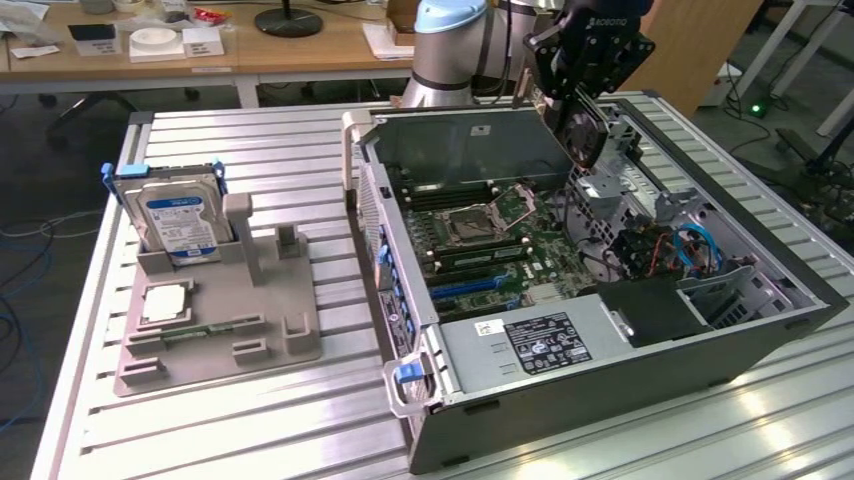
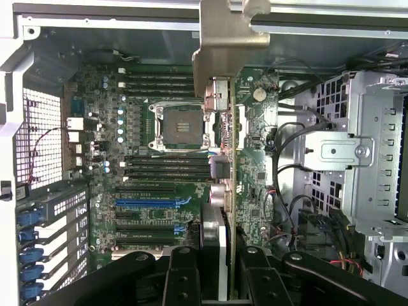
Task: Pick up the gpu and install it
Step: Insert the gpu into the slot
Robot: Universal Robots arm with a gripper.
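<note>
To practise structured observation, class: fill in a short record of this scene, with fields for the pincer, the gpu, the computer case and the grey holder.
pincer: shut on the gpu
gpu position: held on edge in the air over the motherboard, not yet seated
computer case: lying on its side, open on top
grey holder: on the exterior view's left, beside the case
hard drive: standing upright in the grey holder
</note>
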